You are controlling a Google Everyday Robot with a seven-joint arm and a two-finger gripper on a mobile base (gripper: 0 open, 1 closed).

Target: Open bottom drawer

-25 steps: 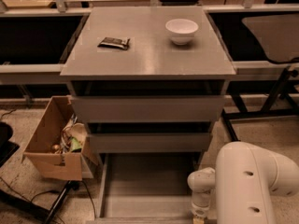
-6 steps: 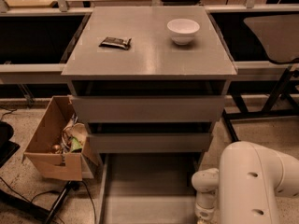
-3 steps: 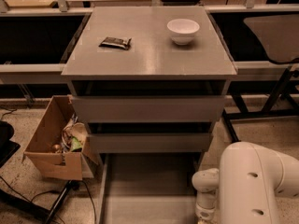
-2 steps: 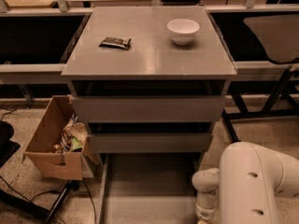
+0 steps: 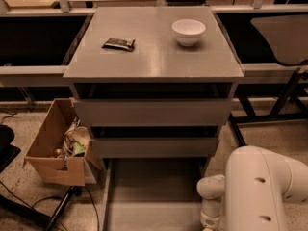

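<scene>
The grey cabinet point(image 5: 154, 57) has three drawers. The bottom drawer point(image 5: 154, 191) stands pulled far out toward me, its plain grey tray interior showing down to the frame's lower edge. The top drawer front point(image 5: 151, 112) and the middle drawer front point(image 5: 154, 147) are pushed in. My white arm point(image 5: 262, 191) fills the lower right corner, right of the open drawer. The gripper point(image 5: 209, 223) hangs at the arm's wrist by the drawer's right side, cut off by the bottom edge.
A white bowl point(image 5: 188, 32) and a dark snack packet point(image 5: 118, 44) lie on the cabinet top. A cardboard box point(image 5: 55, 148) with trash stands on the floor to the left. Cables point(image 5: 29, 201) run across the floor. Dark tables and metal legs flank the cabinet.
The arm has shifted slightly to the right since the earliest frame. The drawer stays pulled out, and my gripper has opened and risen slightly.
</scene>
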